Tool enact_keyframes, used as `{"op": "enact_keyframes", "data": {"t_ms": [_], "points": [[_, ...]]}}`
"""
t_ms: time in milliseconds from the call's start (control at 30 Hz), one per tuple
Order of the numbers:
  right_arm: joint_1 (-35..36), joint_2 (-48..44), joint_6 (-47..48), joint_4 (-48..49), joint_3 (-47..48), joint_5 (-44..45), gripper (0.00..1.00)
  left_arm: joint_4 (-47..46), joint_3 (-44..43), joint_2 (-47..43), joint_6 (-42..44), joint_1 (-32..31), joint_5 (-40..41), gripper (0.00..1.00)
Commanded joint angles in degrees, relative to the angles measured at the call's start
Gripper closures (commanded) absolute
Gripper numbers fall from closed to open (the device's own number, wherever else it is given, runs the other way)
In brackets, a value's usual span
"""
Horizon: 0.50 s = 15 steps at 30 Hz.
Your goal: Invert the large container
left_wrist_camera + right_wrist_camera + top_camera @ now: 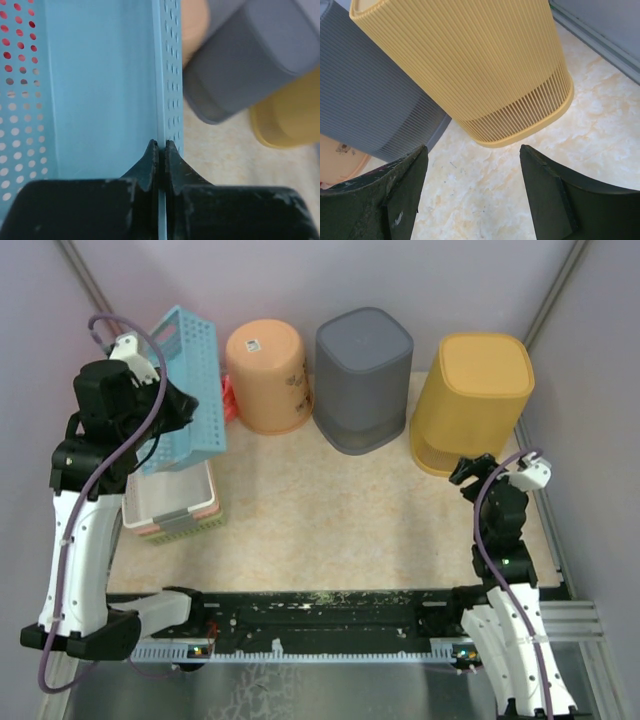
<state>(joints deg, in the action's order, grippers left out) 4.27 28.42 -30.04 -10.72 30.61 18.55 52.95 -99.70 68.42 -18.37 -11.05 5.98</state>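
While left hand (161,146) clamps blue basket (100,100), right hand (472,150) gapes.

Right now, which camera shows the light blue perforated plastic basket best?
The top external view: most of the light blue perforated plastic basket shows there, tilted. The left wrist view shows much of its inside and a wall pinched between the left gripper's shut jaws. The right wrist view misses it.

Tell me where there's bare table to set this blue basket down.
Best: the middle of the table, bordered by the stacked baskets on the left, the grey bin behind and the right claw. Crowded: the back row, where the orange bin, grey bin and yellow bin stand close together.
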Motion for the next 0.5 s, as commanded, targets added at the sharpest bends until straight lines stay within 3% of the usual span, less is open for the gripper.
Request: {"op": "enact_keyframes", "data": {"t_ms": [0,133,233,467], "points": [[-0.1,-2.1,0.0,0.5,3.8,2.9,0.26,-15.7,4.2,-3.4,-3.9,-3.5,-21.5,1.0],[-0.1,-2.8,0.9,-1.1,4.6,4.6,0.27,-28.1,10.4,-4.8,-7.5,-11.8,-26.4,1.0],[-0.1,-3.1,7.0,-1.5,6.6,6.2,0.27,-36.6,14.9,-3.3,-12.3,-17.8,-31.2,1.0],[-0.1,-4.8,15.5,-2.2,13.7,13.5,0.27,-53.7,28.2,-0.3,-25.2,-22.8,-38.9,1.0]]}}
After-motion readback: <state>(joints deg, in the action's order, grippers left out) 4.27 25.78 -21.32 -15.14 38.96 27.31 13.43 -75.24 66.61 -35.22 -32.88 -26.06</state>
